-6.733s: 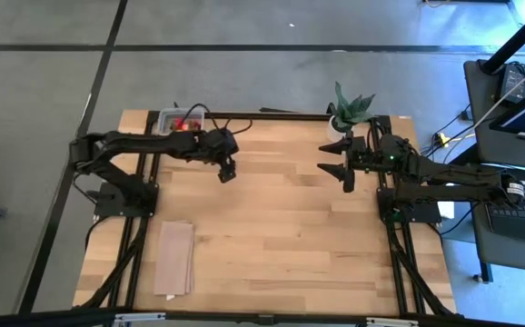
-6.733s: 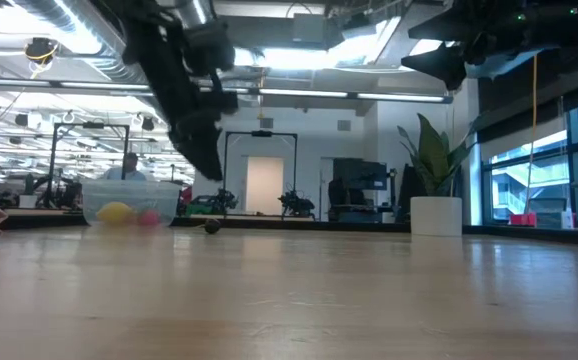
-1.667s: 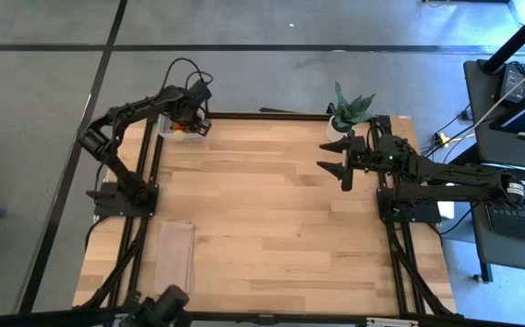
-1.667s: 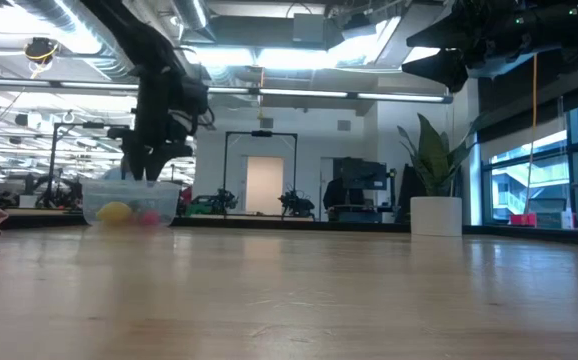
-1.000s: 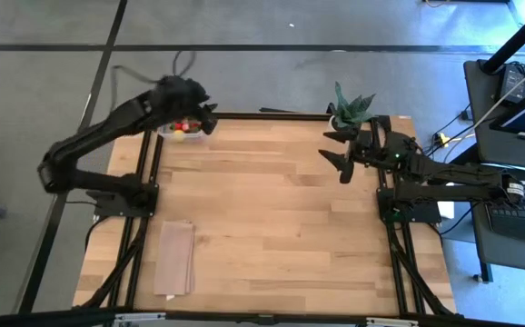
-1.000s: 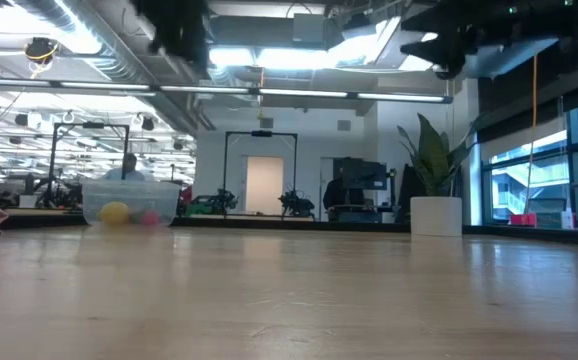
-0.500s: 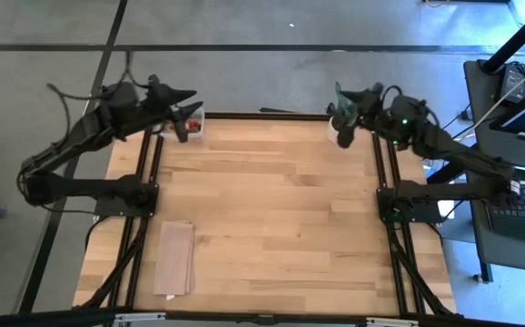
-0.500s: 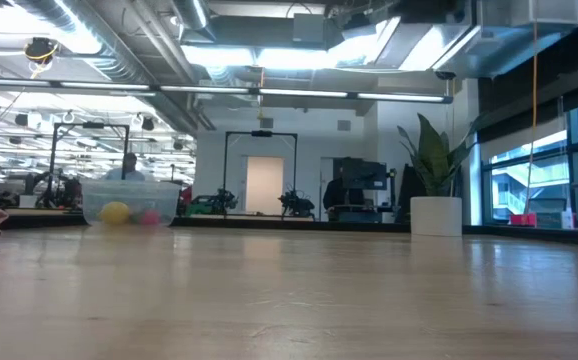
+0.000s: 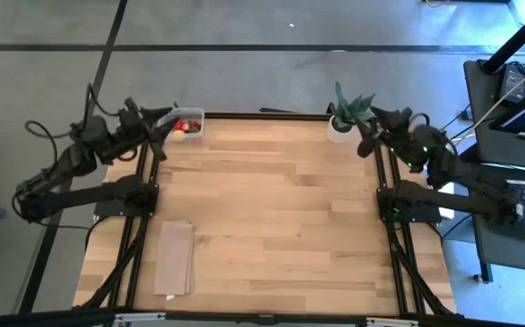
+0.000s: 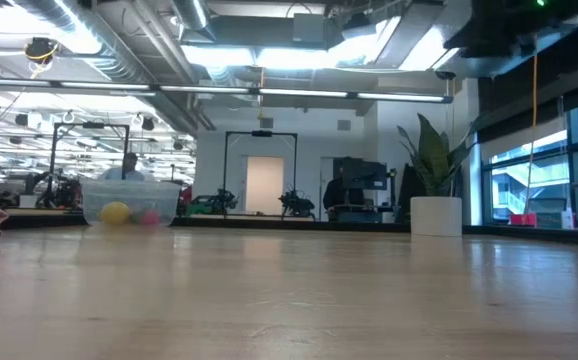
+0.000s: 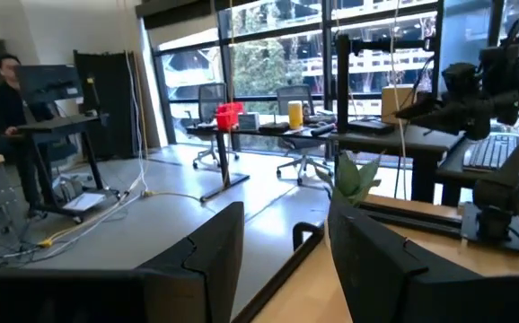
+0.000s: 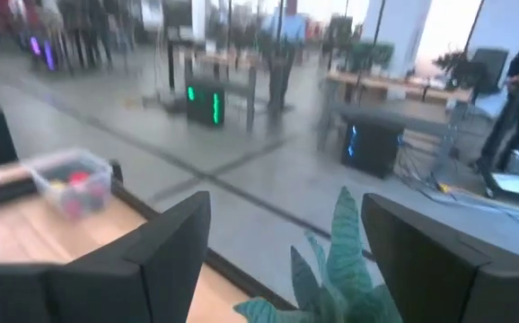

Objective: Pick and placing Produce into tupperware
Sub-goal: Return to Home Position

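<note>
The clear tupperware (image 9: 187, 123) stands at the table's far left corner with produce inside: red pieces (image 9: 188, 124) and a yellow one (image 9: 179, 136). The low view shows the tupperware (image 10: 129, 203) with a yellow piece (image 10: 116, 212) and a pink-red piece (image 10: 149, 216) on its floor. My left gripper (image 9: 158, 127) hovers just left of the tupperware, raised; in the left wrist view the gripper (image 11: 286, 260) is open and holds nothing. My right gripper (image 9: 369, 132) is raised at the far right beside the plant, and it too is open (image 12: 286, 260) and holds nothing.
A spiky green plant in a white pot (image 9: 346, 111) stands at the far right corner, close to my right gripper. A flat tan cloth (image 9: 175, 257) lies near the front left. Bare wood spans the middle of the table (image 9: 272, 209).
My left gripper has drawn back from above the tupperware toward the table's left edge. My right gripper has risen and swung toward the far right corner, past the plant. My left gripper has gone up out of the low view. The tupperware and produce have stayed put.
</note>
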